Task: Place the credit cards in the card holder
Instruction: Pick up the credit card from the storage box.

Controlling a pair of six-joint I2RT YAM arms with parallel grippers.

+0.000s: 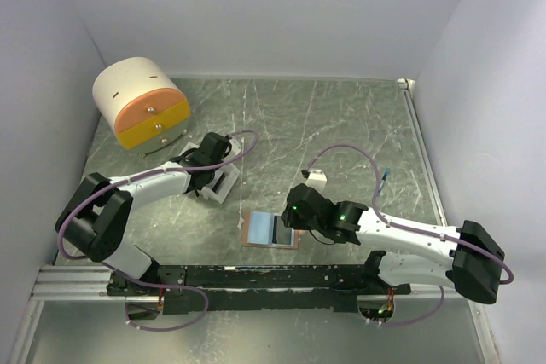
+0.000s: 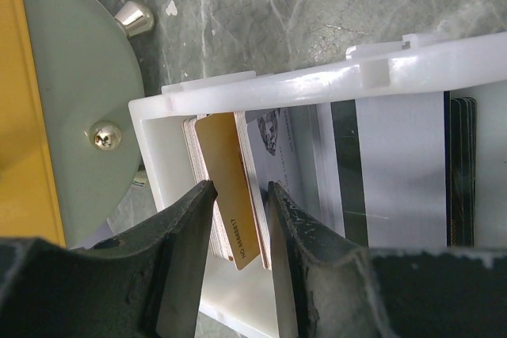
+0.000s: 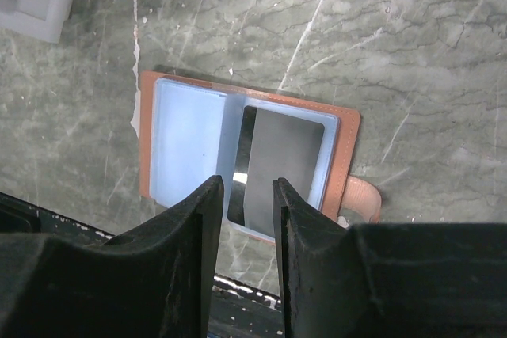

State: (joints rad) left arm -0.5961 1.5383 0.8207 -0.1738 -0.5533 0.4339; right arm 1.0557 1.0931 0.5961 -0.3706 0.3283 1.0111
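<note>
The credit cards [image 2: 226, 172] stand on edge in a small white open box [image 2: 317, 85], also seen in the top view [image 1: 223, 183]. My left gripper [image 2: 242, 187] reaches down into the box's left end, open. Its jaws straddle a tilted tan-orange card and a few pale ones. More cards [image 2: 462, 172] stand at the box's right. The card holder [image 3: 190, 148] lies open on the table, pale blue inside, with a grey card [image 3: 287, 164] in its right pocket. My right gripper [image 3: 247, 184] hovers open just above its near edge, with nothing between its jaws.
The round cream-and-orange drawer unit [image 1: 141, 104] stands at the back left, close behind the box; its base and a knob [image 2: 135, 17] show in the left wrist view. The card holder [image 1: 271, 229] lies near the front rail [image 1: 256, 277]. Walls enclose the table.
</note>
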